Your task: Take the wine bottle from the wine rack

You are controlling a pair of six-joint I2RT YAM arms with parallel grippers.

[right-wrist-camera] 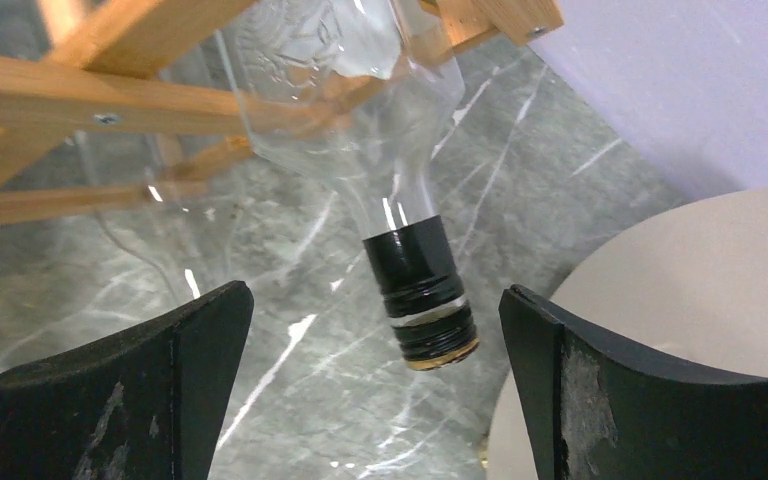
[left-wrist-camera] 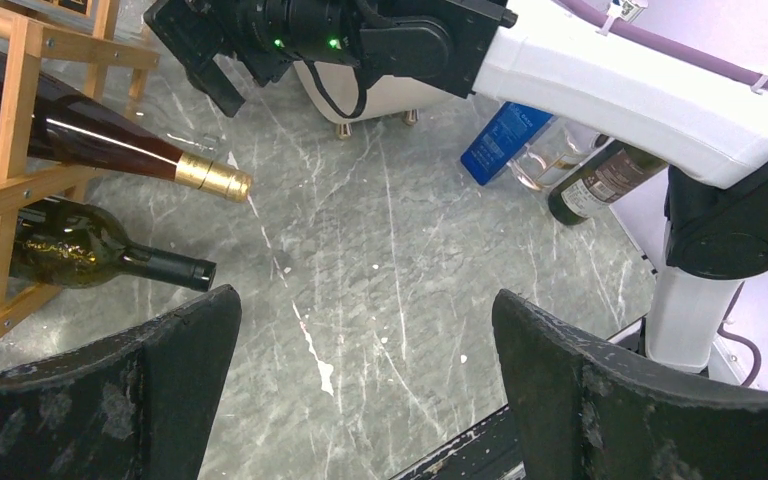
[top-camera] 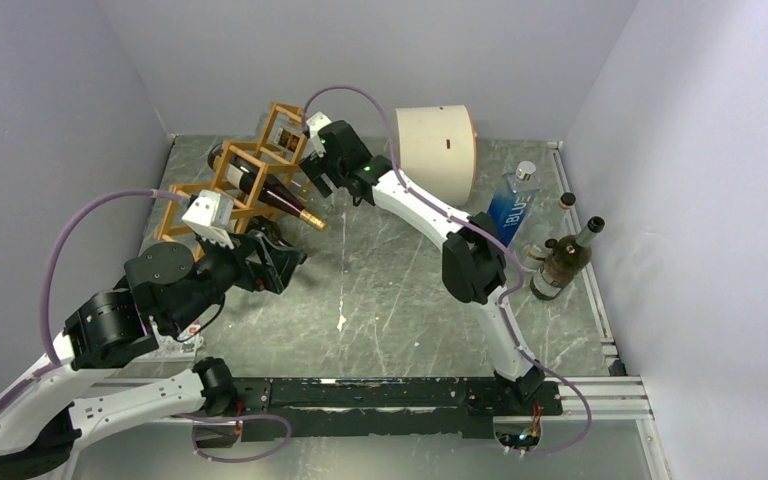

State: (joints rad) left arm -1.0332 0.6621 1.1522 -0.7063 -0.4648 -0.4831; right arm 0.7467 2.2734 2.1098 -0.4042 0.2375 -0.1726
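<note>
Your right hand (right-wrist-camera: 372, 292) is spread wide, one finger on each side of the clear bottle (right-wrist-camera: 420, 290), touching neither its neck nor its black cap. Your left hand (left-wrist-camera: 365, 298) is spread too, above the desk (left-wrist-camera: 390, 230). That bottle lies in the wooden rack (right-wrist-camera: 80, 95), neck sloping down, with a cream drum (right-wrist-camera: 680, 290) beside it.

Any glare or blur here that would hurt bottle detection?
Right wrist: bright specular streaks on the clear bottle, with the wine rack showing through it, so its outline is weak; its black cap is crisp. Left wrist: a highlight stripe along the gold-capped bottle, otherwise sharp. Top external: soft, even light, faint shadows, small detail coarse.
</note>
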